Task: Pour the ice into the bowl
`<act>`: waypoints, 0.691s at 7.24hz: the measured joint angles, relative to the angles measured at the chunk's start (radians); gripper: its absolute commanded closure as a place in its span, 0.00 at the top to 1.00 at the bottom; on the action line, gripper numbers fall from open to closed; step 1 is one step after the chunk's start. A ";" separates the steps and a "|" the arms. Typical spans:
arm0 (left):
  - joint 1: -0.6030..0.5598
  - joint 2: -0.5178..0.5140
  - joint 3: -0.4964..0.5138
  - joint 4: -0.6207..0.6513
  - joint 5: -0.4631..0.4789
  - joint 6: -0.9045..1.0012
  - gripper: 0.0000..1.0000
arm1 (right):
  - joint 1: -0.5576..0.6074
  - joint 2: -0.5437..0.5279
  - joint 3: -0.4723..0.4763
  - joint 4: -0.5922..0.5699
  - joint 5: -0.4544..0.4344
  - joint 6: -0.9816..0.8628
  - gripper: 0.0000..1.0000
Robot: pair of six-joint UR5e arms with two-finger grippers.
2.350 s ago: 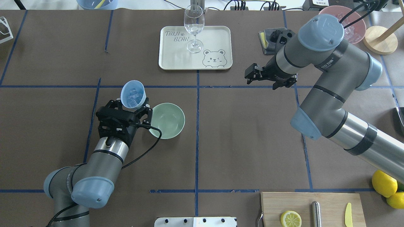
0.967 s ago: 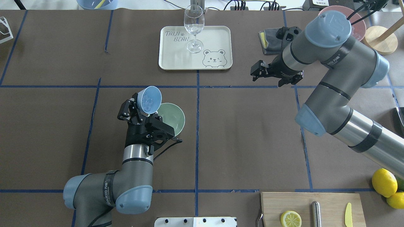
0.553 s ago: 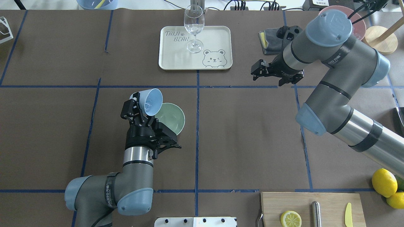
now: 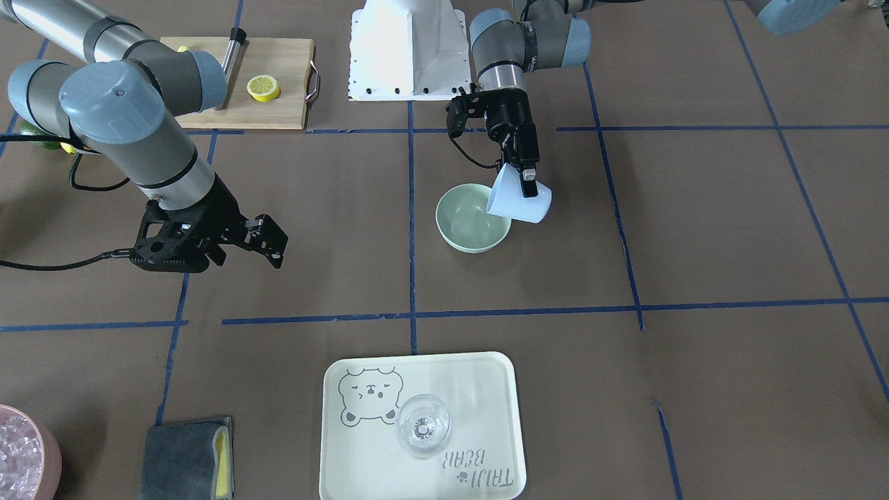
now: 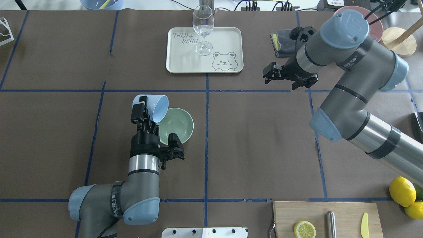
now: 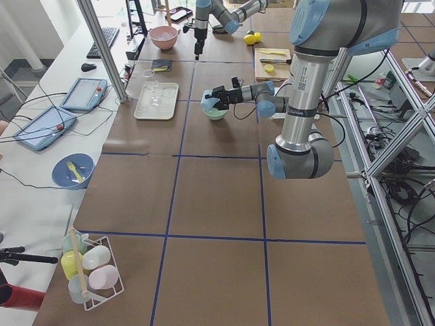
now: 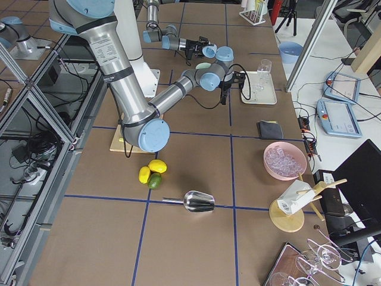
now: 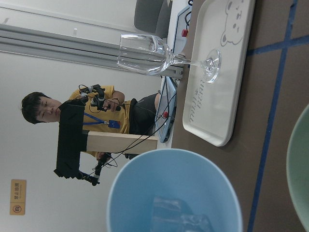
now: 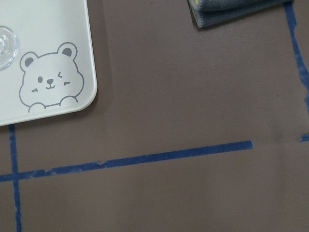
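Brown table (image 5: 264, 148): left end effector (image 5: 142, 112) holds cup (image 5: 160, 107) tilted over bowl (image 5: 180, 124).

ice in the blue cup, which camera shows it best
The left wrist view: it looks into the light blue cup, where the ice shows clearly. Overhead shows the cup's mouth but no distinct cubes; the front view shows only its outside; in the side views it is too small.
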 measured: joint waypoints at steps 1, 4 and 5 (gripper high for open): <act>0.000 0.003 0.004 0.002 0.013 0.080 0.00 | 0.000 0.001 0.001 0.000 0.000 0.000 1.00; -0.004 0.011 0.005 0.008 0.047 0.296 0.00 | 0.000 0.000 0.002 0.000 0.000 0.000 1.00; -0.004 0.017 0.006 0.010 0.058 0.348 0.00 | 0.000 0.000 0.003 0.001 0.000 0.000 1.00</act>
